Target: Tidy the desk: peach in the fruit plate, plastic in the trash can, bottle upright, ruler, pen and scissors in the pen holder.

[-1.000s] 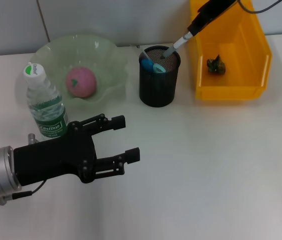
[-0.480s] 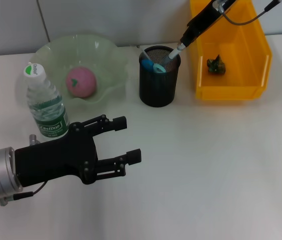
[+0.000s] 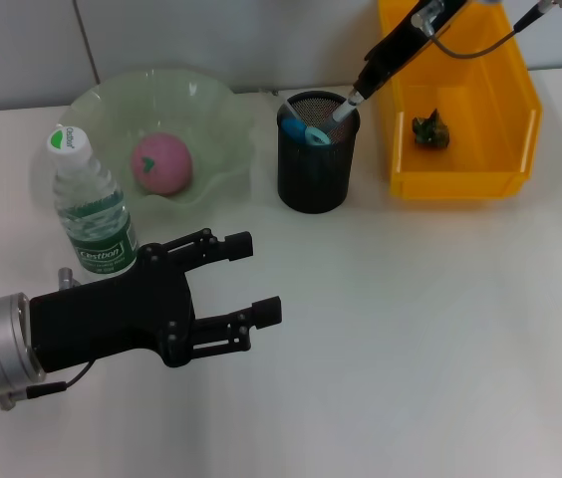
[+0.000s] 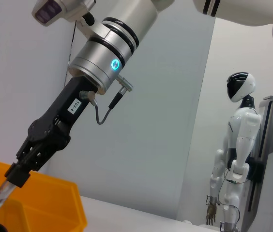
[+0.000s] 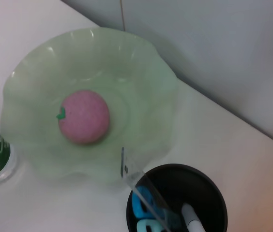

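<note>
Peach (image 3: 161, 163) sits in the fruit plate (image 3: 107, 105), the pale green wavy bowl you see in the upper left of the head view, and the right wrist view shows the same pink fruit (image 5: 83, 116) resting near the middle of that plate (image 5: 148, 72). Just below and left of the plate in the head frame, the bottle (image 3: 90, 204) stands upright with its white cap on top. At upper centre you find the pen holder (image 3: 316, 164), a black mesh cup, with blue scissors handles (image 3: 299, 131) showing inside its rim and a clear ruler (image 5: 139, 183) leaning up out of it in the right wrist view. Your right gripper (image 3: 366, 78) reaches in from the top right of the head frame, closed on the pen (image 3: 345, 107), whose white lower end dips inside the holder's rim; the right wrist view shows that white tip (image 5: 193, 218) inside the cup. To the right of the holder stands the trash can (image 3: 520, 119), an orange bin, with 1 crumpled piece of dark plastic (image 3: 429, 130) lying on its floor. Your left gripper (image 3: 246, 274) hovers over bare white table (image 3: 440, 329) at lower left of the head frame, its 2 black fingers spread apart and holding nothing, near the bottle but not touching it. In the left wrist view you see the right arm slanting down toward the orange bin (image 4: 54, 200), with a white humanoid robot (image 4: 235, 159) standing at the far right of that frame.
</note>
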